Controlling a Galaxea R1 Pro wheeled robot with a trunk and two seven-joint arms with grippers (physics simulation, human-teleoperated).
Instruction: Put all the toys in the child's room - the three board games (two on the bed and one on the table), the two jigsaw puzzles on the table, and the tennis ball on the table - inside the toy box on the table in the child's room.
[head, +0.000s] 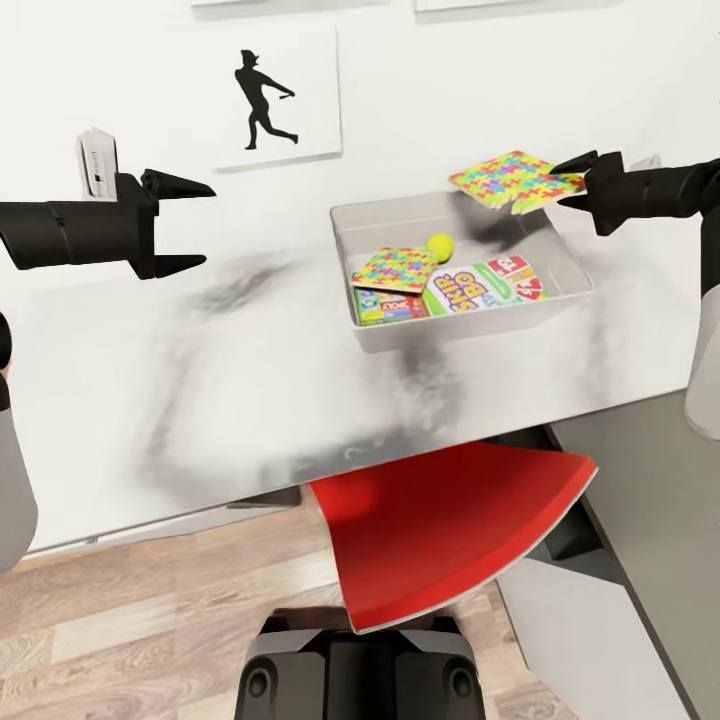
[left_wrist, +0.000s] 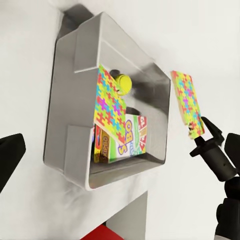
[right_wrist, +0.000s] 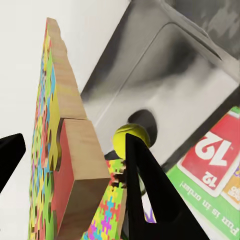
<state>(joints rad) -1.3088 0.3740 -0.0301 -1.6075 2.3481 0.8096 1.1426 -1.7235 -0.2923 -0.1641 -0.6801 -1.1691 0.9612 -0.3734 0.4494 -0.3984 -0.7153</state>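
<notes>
The light-grey toy box stands on the table at the back right. Inside it lie one jigsaw puzzle, the tennis ball, a Skip-Bo board game and another game box under the puzzle. My right gripper is shut on the edge of the second jigsaw puzzle, holding it in the air above the box's far right corner. In the right wrist view that puzzle sits between the fingers, with the ball below. My left gripper hangs open and empty over the table's left part.
A red chair seat pokes out from under the table's front edge. A lower dark-grey section joins on the right. A white object stands at the back left, beside a baseball-player picture. Wood floor lies below.
</notes>
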